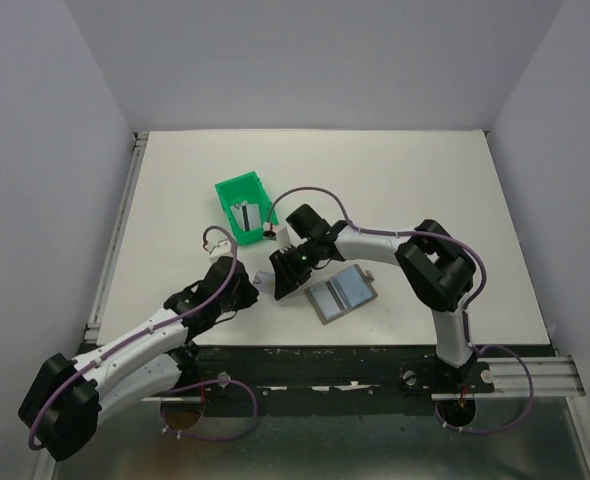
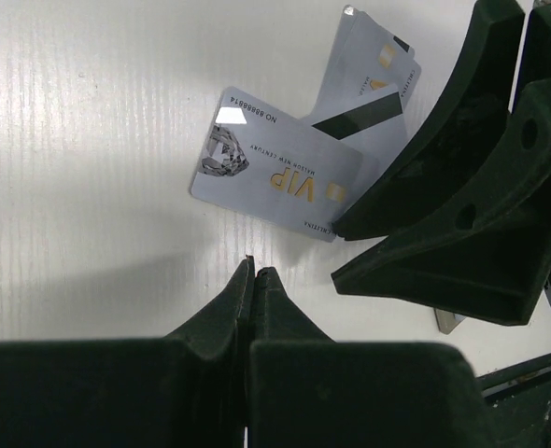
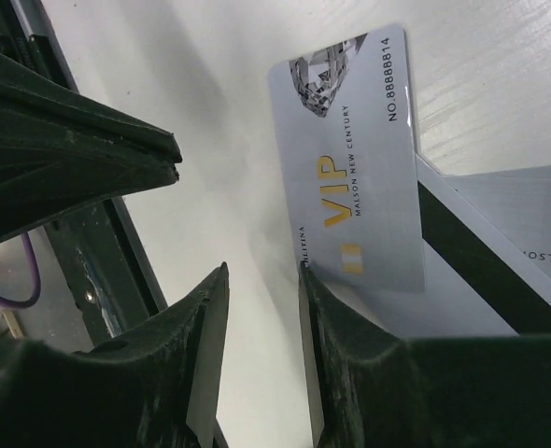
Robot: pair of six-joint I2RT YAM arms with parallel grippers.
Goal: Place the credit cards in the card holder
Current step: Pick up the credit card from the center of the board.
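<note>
Three silver credit cards lie overlapped on the white table. The top one reads VIP; the others fan out behind it, one showing a dark stripe. My left gripper is shut and empty, its tips just short of the VIP card's near edge. My right gripper is open over bare table, and one fingertip touches the VIP card's corner. The card holder lies open and flat to the right of both grippers. From above, the arms partly hide the cards.
A green plastic bin stands behind the grippers with one more card inside. The two grippers are close together, the right one's black fingers filling the right of the left wrist view. The table's front edge is just in front of the wallet.
</note>
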